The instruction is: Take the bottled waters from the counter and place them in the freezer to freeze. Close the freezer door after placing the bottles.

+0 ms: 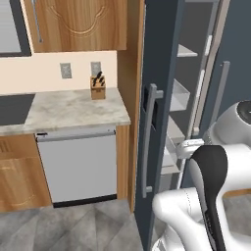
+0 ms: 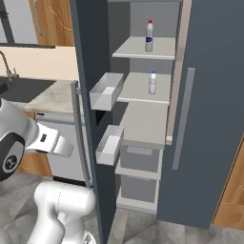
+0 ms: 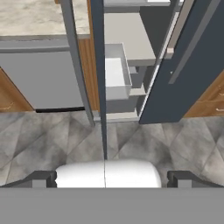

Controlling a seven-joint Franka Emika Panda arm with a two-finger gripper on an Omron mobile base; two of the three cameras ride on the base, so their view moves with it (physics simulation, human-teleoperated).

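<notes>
Hanging low with jaws spread wide and nothing between them, the gripper (image 3: 111, 177) looks along the thin edge of the freezer door (image 3: 99, 65), which stands swung out. In the hand view only the two dark fingertips (image 3: 41, 178) and a wide grey band of the hand show at the bottom edge; the rest of the hand is cut off. The door's long grey handle (image 1: 148, 139) faces the counter side; the small black panel behind it is mostly hidden by the handle, no lit readout legible.

Both bottled waters are inside the freezer (image 2: 143, 119), upright: the red-capped bottle (image 2: 149, 36) on the top shelf, the blue-capped bottle (image 2: 152, 82) on the shelf below, well apart from each other. The red-capped bottle's label is dark blue; any print is too small to read.

Two pale door bins (image 2: 106, 90) hang on the door's inner face, upper and lower; what shows of their insides looks bare, though the near walls hide part of each floor. Below the shelves sit two grey drawers (image 2: 139, 157), fronts shut, contents hidden.

The right-hand dark panel (image 2: 205, 119) with its own vertical handle is closed and runs off the frame's top.

The counter (image 1: 68, 110) carries a wooden knife block (image 1: 98, 87) at the back wall; the dishwasher front (image 1: 78, 166) sits beneath. A sink (image 1: 14, 108) is clipped by the left frame edge. No brand marks readable anywhere.
</notes>
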